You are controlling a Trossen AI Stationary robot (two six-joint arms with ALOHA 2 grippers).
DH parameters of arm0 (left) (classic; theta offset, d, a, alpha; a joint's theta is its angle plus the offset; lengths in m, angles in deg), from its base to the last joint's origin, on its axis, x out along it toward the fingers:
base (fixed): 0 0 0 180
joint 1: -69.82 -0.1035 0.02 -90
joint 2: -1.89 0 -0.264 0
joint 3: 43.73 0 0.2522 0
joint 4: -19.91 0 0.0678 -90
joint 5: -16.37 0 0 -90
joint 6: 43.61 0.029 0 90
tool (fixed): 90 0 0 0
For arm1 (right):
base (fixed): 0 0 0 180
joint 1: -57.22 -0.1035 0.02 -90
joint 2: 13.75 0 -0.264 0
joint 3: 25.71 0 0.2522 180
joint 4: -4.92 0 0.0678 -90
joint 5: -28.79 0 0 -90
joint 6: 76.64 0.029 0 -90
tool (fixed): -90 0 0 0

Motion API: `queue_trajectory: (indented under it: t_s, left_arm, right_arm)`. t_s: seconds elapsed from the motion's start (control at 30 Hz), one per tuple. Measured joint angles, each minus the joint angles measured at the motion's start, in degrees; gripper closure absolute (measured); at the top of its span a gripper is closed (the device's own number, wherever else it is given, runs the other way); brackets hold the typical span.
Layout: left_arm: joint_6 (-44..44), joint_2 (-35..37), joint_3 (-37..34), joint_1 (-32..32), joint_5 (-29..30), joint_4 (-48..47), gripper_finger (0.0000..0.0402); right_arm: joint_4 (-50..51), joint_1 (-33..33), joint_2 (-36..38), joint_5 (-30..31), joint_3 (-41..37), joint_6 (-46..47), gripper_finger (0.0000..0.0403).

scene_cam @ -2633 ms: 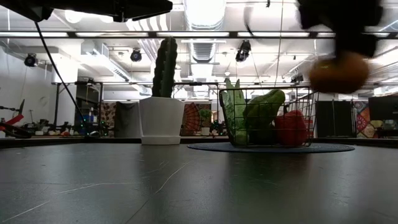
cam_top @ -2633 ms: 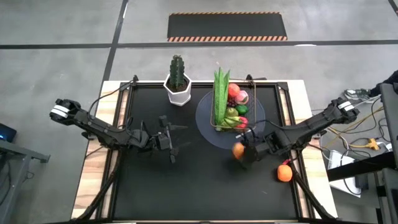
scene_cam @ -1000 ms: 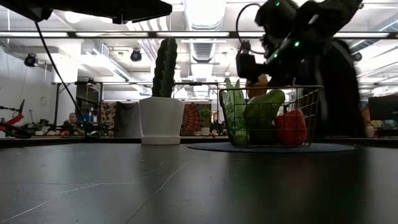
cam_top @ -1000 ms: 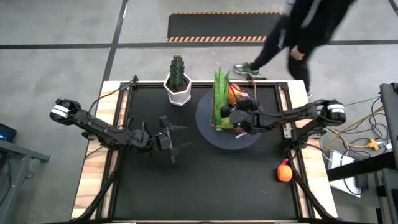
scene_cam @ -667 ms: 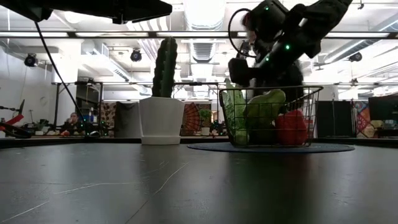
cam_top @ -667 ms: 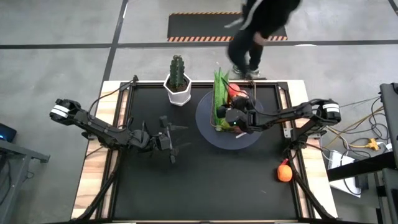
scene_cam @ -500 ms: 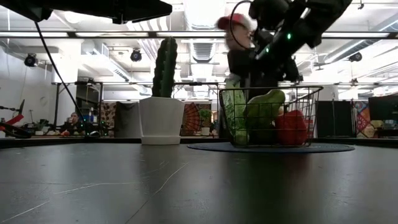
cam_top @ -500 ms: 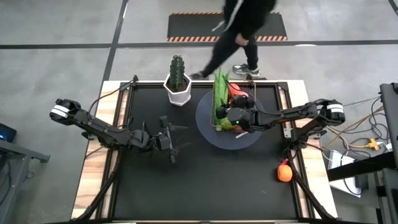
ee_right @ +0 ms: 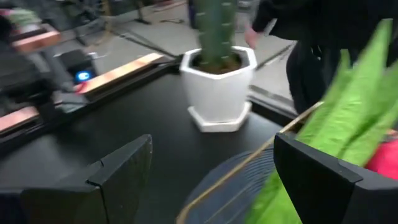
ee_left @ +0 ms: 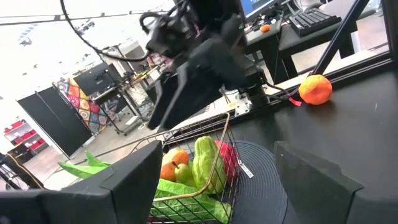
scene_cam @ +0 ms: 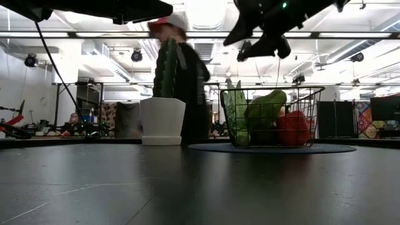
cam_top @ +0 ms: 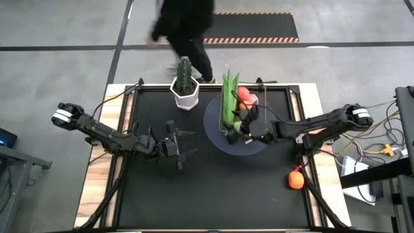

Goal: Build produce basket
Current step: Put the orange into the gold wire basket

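Wire basket (cam_top: 238, 115) full of produce (scene_cam: 265, 119), upright

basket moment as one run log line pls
right gripper: open, empty, above basket | left gripper: open, idle | orange: on table

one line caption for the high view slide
Open right gripper above the filled basket; one orange left on the table.

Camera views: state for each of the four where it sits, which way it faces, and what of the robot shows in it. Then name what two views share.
High view: overhead, facing straight down; both arms show, the right gripper over the basket.
Low view: table height, level across the table; the right gripper above the basket.
Left wrist view: on the left arm, facing the basket; its own fingers at bottom.
Right wrist view: on the right arm, facing the cactus pot; own fingers at bottom.
Shared: high and left wrist views both show the loose orange.
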Motion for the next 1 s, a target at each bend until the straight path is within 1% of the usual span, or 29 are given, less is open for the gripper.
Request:
queue_trajectory:
  t_s: [0.07,0.1,0.13,0.2,0.3,0.33,0.37,0.4,0.47,0.57,0.67,0.77,0.83,0.9,1.0]
  left_arm:
    - [-0.03,0.0,0.0,0.0,0.0,0.0,0.0111]
    - [-0.05,0.0,0.0,0.01,0.0,0.0,0.0111]
    - [-0.07,0.0,0.0,0.01,0.0,0.0,0.0111]
    - [-0.11,0.0,0.0,0.01,0.0,0.02,0.0111]
    - [-0.1,0.0,0.0,0.01,0.0,0.02,0.0111]
    - [-0.11,0.0,0.0,0.01,0.0,0.08,0.0111]
    - [-0.11,0.0,0.0,0.0,0.0,0.1,0.0111]
    - [-0.1,0.0,0.0,-0.01,0.0,0.12,0.0111]
    - [-0.09,0.0,0.0,0.01,0.0,0.29,0.0111]
    - [-0.13,0.0,0.0,0.0,0.0,0.35,0.0111]
    - [-0.18,0.0,0.0,0.01,0.0,0.4,0.0111]
    - [-0.2,0.0,0.0,0.01,0.0,0.42,0.0111]
    - [-0.21,0.0,0.02,0.01,0.0,0.42,0.0111]
    - [-0.22,0.0,0.02,0.01,0.0,0.36,0.0111]
    - [-0.24,0.0,0.02,0.0,0.0,0.24,0.0111]
  right_arm:
    - [-0.01,-2.05,0.34,-0.69,-0.01,-0.02,0.0088]
    - [0.02,-2.89,0.75,-2.55,-0.05,0.01,0.0088]
    - [0.04,-3.57,1.28,-5.7,-0.07,0.16,0.0088]
    - [1.47,-4.39,2.98,-15.53,0.3,3.94,0.0088]
    - [8.11,-4.91,4.76,-34.6,2.74,16.59,0.0089]
    - [10.74,-5.62,4.82,-38.62,3.46,20.67,0.009]
    - [13.83,-6.67,4.59,-40.68,4.28,24.21,0.0092]
    - [17.69,-7.75,4.06,-41.28,5.33,27.46,0.0094]
    - [28.65,-9.64,2.26,-40.79,8.0,34.89,0.0098]
    - [50.6,-12.33,-2.01,-38.0,13.28,46.82,0.0105]
    - [73.68,-15.22,-7.09,-37.63,19.66,56.77,0.0112]
    - [91.09,-18.95,-11.13,-37.82,25.21,64.58,0.0118]
    - [97.37,-21.87,-13.28,-39.24,27.52,68.53,0.012]
    - [96.47,-24.43,-14.31,-42.76,28.13,71.57,0.0119]
    - [95.05,-28.16,-14.63,-44.09,27.64,77.75,0.0105]
